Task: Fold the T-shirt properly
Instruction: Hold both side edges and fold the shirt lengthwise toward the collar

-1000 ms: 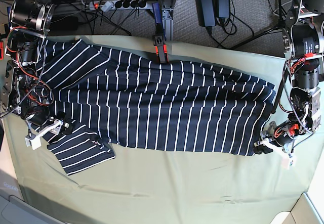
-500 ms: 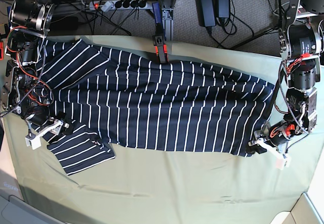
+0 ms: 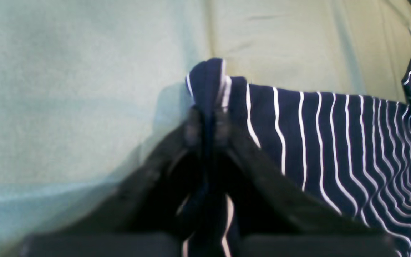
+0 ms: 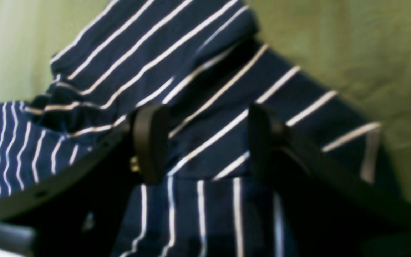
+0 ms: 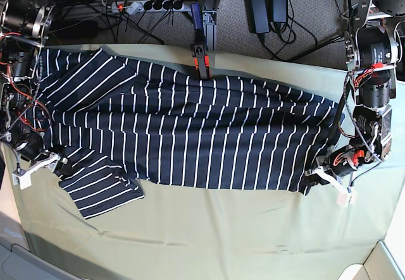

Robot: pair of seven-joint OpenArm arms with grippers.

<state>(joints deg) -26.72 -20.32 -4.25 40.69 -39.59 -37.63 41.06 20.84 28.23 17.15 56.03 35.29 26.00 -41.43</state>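
We see the T-shirt (image 5: 190,134) spread wide across the surface (image 5: 209,236), which is draped in a matte olive-green cloth with soft creases. The shirt is limp, dark navy fabric with thin white stripes; its body lies mostly flat, with shallow ripples toward the hem end and one short sleeve (image 5: 101,191) angled out at the near corner.

From the base view we make out both arms at the shirt's two ends, but the tools are too small there to read. The left wrist view fills that gap: the left tool (image 3: 207,130) has its dark fingers pressed together on a bunched corner of the T-shirt (image 3: 334,142), a folded nub of cloth rising just past the tips, stripes curving away in waves. The right wrist view shows the right tool (image 4: 205,142) with its black rounded pads (image 4: 148,142) spread apart, striped fabric of the T-shirt (image 4: 155,57) lying between them and humped up behind; whether the pads touch the cloth we cannot tell.
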